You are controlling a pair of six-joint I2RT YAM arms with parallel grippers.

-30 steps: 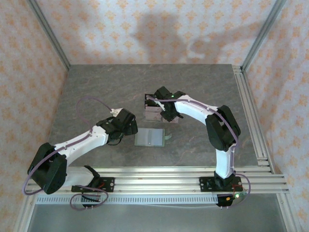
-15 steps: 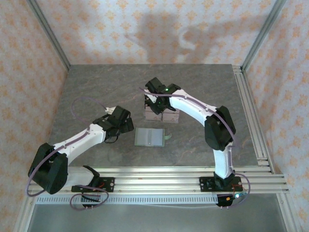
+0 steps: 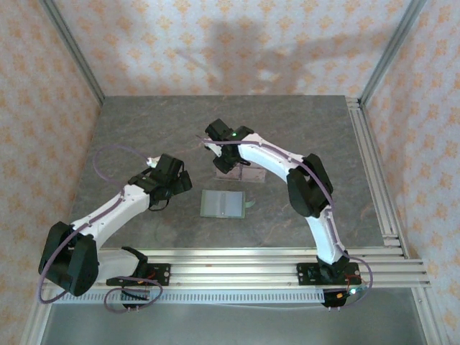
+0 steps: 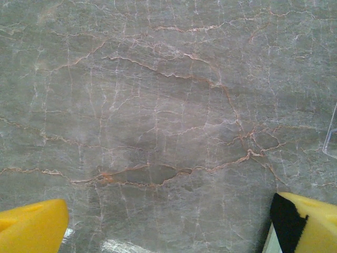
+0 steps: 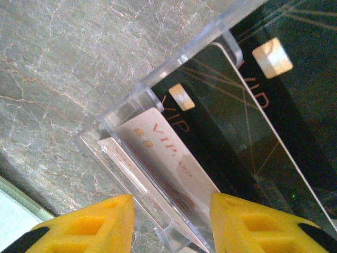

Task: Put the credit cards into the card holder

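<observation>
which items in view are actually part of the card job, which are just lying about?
Job: pale VIP card, standing in the clear stand; green card holder, flat on the table; right gripper, at that card.
Also the job: clear stand; black VIP cards in it.
Lying about: nothing.

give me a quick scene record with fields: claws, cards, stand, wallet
left claw: open, over bare table
right claw: open, lined up on a pale card in the clear stand
black cards: standing in the stand's other cells
card holder: flat on the table, near side of the stand, untouched
</observation>
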